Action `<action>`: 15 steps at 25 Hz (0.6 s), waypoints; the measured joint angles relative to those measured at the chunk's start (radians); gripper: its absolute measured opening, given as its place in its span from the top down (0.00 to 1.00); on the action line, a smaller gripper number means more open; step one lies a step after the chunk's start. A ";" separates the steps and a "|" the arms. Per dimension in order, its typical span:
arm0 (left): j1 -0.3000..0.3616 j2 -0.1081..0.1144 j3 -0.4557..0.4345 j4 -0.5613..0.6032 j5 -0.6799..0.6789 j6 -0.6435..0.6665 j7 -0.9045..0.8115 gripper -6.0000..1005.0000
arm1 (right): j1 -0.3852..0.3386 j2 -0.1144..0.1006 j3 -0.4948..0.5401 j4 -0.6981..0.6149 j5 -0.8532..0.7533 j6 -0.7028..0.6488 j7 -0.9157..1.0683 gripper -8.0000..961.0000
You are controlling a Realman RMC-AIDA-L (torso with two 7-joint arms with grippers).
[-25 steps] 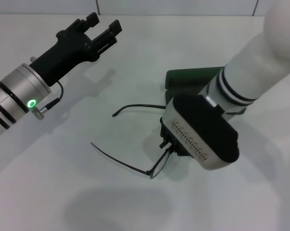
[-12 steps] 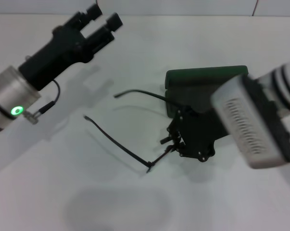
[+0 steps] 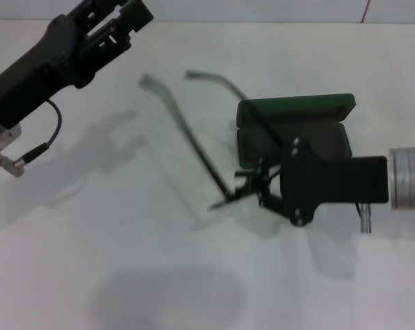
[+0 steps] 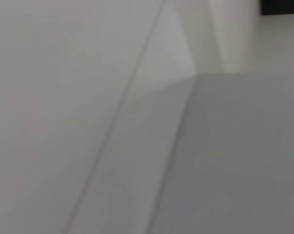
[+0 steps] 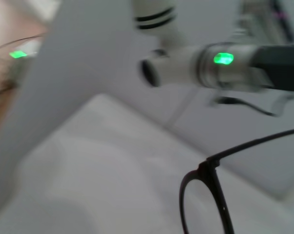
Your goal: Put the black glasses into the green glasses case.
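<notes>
Green glasses case [image 3: 293, 127] right of centre on the table [image 3: 124, 261], right gripper [image 3: 257, 187] just in front of it, black glasses [image 3: 207, 151] in that gripper, temples reaching back-left, left gripper [image 3: 114, 20] far back-left, well apart.

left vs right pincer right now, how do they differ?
The right pincer is shut on the black glasses, holding them by the front frame just in front of the open green glasses case; the left pincer holds nothing. The right one is lifted well above the table near the case; the left one is raised at the far left, away from both. Both are black.
</notes>
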 joint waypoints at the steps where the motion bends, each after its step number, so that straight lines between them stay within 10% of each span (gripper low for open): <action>1: -0.006 0.004 0.002 0.000 0.009 0.016 -0.008 0.24 | -0.003 0.000 0.000 0.039 0.060 0.023 -0.042 0.84; 15: -0.186 -0.003 0.003 0.002 0.309 -0.018 -0.100 0.24 | 0.028 0.001 -0.003 0.276 0.390 0.138 -0.275 0.83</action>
